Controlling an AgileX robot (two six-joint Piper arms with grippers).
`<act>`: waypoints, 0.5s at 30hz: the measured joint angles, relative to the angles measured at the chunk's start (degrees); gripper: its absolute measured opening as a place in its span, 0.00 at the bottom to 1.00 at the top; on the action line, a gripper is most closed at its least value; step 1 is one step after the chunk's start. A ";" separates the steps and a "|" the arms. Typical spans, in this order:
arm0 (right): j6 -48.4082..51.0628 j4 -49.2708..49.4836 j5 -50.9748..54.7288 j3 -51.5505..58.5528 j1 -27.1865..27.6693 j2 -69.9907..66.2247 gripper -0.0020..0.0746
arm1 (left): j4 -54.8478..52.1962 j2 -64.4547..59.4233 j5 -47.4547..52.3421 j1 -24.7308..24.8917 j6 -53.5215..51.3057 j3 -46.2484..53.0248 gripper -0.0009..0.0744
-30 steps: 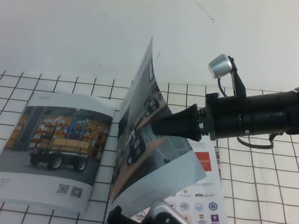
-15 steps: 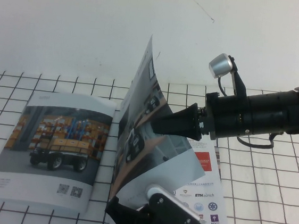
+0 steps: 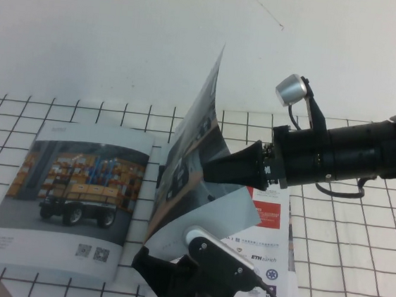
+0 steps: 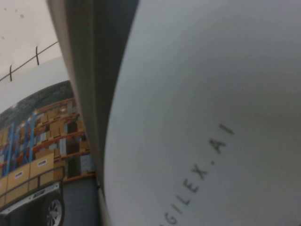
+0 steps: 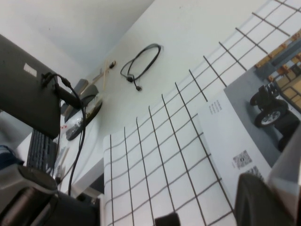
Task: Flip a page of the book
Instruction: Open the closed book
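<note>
The book [image 3: 73, 192] lies open on the gridded mat, a separate booklet to its left showing the orange warehouse vehicle. The page [image 3: 190, 155] with the classroom photo stands up from the spine and curls, its pale lower part drooping right. My right gripper [image 3: 209, 172] reaches in from the right and is shut on the page's free edge at mid-height; one dark finger [image 5: 263, 202] shows beside the page [image 5: 290, 165]. My left gripper [image 3: 145, 260] is at the front by the spine, just under the page's lower edge. The page's pale margin [image 4: 211, 117] fills the left wrist view, hiding the jaws.
The sheet with red squares and logos [image 3: 269, 216] lies flat under the raised page. The gridded mat [image 3: 356, 264] covers the table. In the right wrist view, a black cable [image 5: 141, 61] lies on the bare tabletop, with a dark screen [image 5: 28, 94] and keyboard [image 5: 35, 150] past the table edge.
The page's top has swung right and a little higher. My left arm has moved in from the front edge toward the page's lower edge. The right arm has barely moved.
</note>
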State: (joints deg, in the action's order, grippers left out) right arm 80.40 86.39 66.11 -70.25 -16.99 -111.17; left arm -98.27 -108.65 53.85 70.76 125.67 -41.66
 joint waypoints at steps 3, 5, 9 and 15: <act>-0.57 -1.20 0.04 0.00 0.00 0.00 0.21 | 0.00 0.00 0.00 -0.04 -0.09 0.00 0.01; -0.71 -2.18 0.29 0.00 0.12 0.12 0.28 | 0.00 0.00 0.36 -0.14 -0.09 0.00 0.01; -0.22 -3.53 0.66 -0.37 2.43 1.65 0.38 | 0.00 0.00 0.70 -0.14 -0.09 0.00 0.01; -0.57 -4.38 0.74 -3.13 8.70 6.57 0.40 | 0.00 0.00 1.96 -0.14 -0.09 0.00 0.01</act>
State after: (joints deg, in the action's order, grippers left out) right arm 79.83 82.01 66.86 -73.38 -8.28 -104.61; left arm -98.27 -108.65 55.81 70.63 125.58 -41.66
